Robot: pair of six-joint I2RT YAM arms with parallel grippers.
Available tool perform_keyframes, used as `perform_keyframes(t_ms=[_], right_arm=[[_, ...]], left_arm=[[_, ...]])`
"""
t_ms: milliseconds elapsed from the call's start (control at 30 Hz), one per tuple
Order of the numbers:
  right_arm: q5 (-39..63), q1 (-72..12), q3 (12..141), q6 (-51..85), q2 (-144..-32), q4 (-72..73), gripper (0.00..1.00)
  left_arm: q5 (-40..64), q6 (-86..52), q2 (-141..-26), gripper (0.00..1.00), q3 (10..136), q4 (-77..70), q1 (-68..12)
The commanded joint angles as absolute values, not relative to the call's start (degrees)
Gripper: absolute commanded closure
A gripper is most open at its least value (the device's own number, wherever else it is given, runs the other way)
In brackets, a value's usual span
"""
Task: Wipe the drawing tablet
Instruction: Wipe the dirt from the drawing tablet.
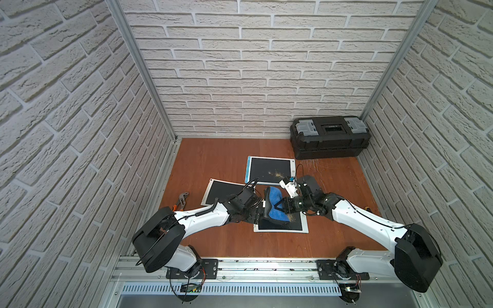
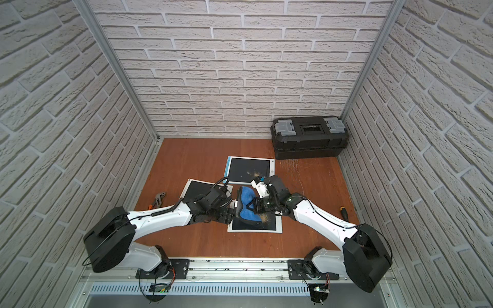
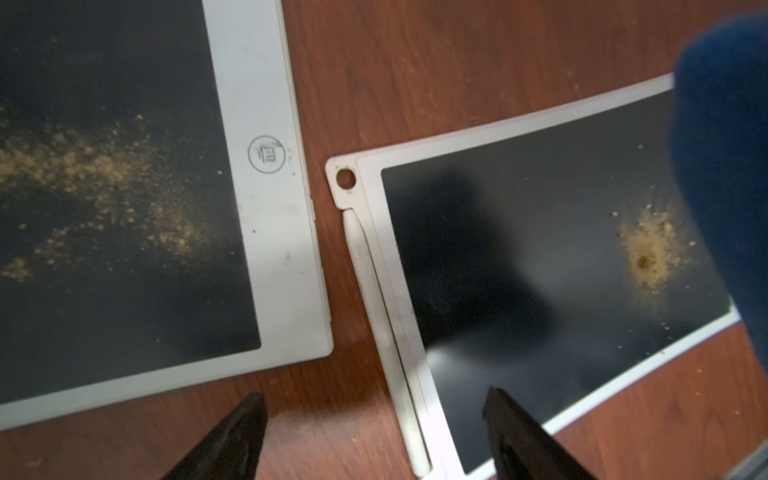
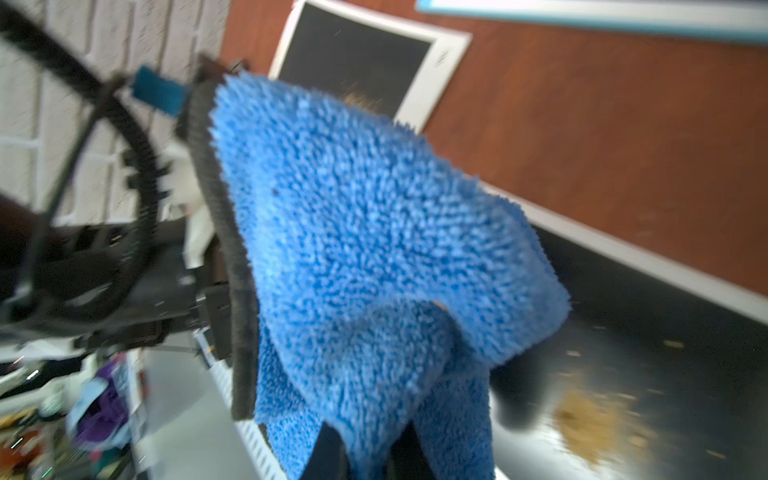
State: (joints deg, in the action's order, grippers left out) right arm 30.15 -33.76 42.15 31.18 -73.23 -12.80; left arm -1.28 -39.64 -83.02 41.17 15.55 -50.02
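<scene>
Right pincer (image 1: 280, 207) pinches the cloth (image 1: 274, 198); press it flat on the near tablet (image 1: 293, 226) and sweep the dust (image 3: 652, 249) off; left pincer (image 3: 374, 399) is spread.

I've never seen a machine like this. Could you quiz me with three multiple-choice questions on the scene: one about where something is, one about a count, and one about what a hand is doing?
1. Where does the black toolbox stand?
A. far right corner of the table
B. on top of a tablet
C. between the two arms

2. How many drawing tablets lie on the table?
A. one
B. three
C. five

3. The right hand is:
A. open and empty
B. shut on the blue cloth
C. shut on a pen

Answers:
1 A: it fills that corner.
2 B: a far tablet, a left tablet and a near tablet show.
3 B: the cloth hangs pinched in it.
</scene>
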Motion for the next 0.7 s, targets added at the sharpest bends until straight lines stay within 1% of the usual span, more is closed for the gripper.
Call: perform_keyframes(t_ms=[0,133,300,667], right_arm=[[38.7,-35.3,41.5,34.3,-75.2,-3.2,0.97],[39.3,-36.2,42.0,34.8,-80.2,-2.6,0.97],[35.6,-36.3,41.4,34.5,-83.1,-3.4,0.97],[30.0,-35.8,42.3,34.4,-87.7,-3.2,0.97]], left_arm=[[-4.8,-39.7,-85.0,0.13,43.8,17.4,-51.4],[-7.6,-39.4,-88.9,0.11,46.9,20.9,-53.3],[-11.7,-39.0,-93.6,0.12,50.8,25.4,-55.8],[-12.7,-39.4,-94.1,0.12,50.7,26.7,-56.3]])
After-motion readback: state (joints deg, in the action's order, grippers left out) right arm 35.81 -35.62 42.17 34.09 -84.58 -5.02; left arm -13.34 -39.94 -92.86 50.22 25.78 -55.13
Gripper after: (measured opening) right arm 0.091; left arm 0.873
